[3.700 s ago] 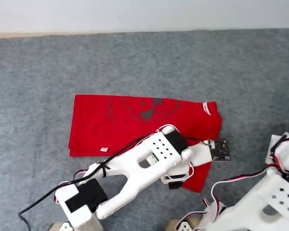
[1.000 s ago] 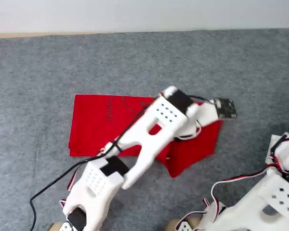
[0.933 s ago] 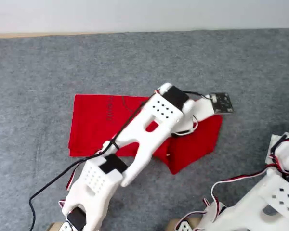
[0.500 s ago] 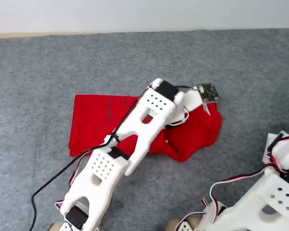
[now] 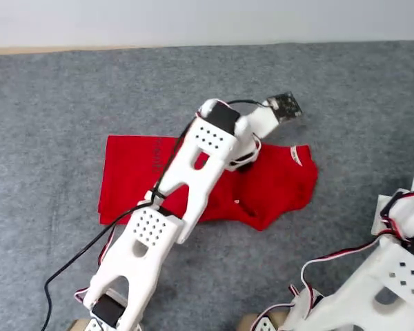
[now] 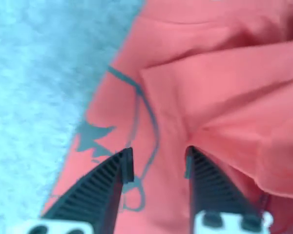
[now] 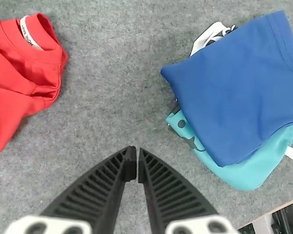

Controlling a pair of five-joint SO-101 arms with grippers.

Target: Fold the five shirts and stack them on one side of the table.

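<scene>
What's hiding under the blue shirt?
A teal shirt lies under the blue shirt and pokes out along one edge. A bit of white cloth peeks out at another side. The blue shirt covers the rest, so anything more beneath it is hidden.

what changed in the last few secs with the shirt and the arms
The left arm swung from the near right corner of the red shirt across to its far edge, and that corner was drawn in over the body. The left gripper now hangs open above the cloth. The shirt's other end and the right arm barely shifted.
</scene>
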